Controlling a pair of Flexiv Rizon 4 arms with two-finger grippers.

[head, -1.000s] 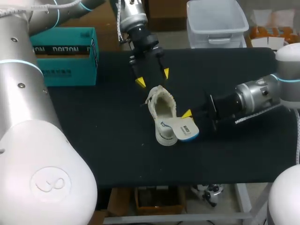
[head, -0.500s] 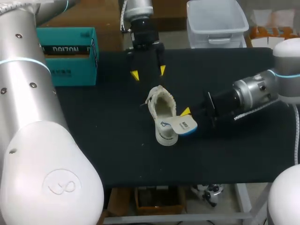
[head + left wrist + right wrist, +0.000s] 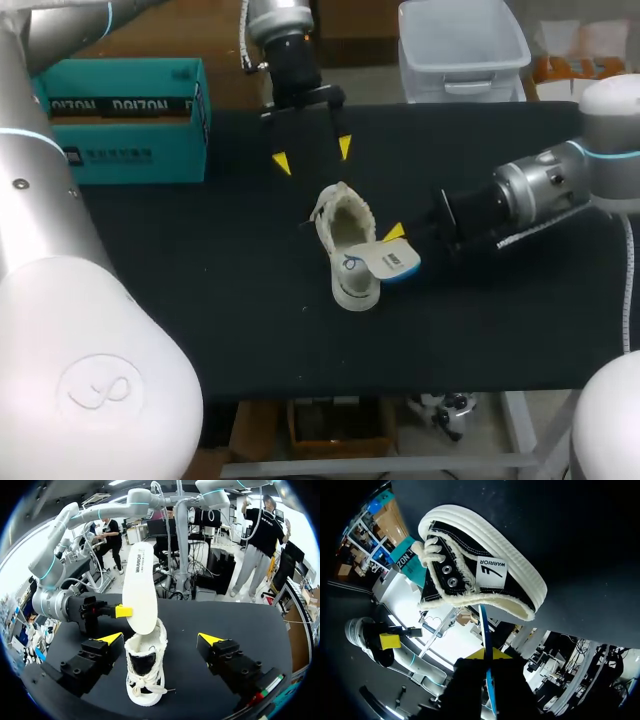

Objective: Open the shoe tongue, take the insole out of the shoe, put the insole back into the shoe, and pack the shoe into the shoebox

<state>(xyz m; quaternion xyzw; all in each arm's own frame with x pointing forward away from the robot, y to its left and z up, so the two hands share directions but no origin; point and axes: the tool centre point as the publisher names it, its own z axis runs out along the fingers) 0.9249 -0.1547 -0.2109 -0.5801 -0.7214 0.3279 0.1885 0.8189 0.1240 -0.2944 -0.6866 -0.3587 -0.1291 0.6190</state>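
1. Right tool (image 3: 398,240) clamps the white, blue-backed foam insole (image 3: 392,265), one end at the black-and-white canvas shoe's (image 3: 340,235) opening, mid-bench (image 3: 200,280), likely for sliding.
2. Left tool (image 3: 313,156) gapes beyond the shoe, giving room.

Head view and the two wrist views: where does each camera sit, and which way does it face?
Head view: above and behind, looking down on the table; both arms show.
Left wrist view: on the left arm, looking along the open left gripper at the shoe.
Right wrist view: on the right arm, looking along the right gripper, shut on the insole.
All three share shoe and insole.
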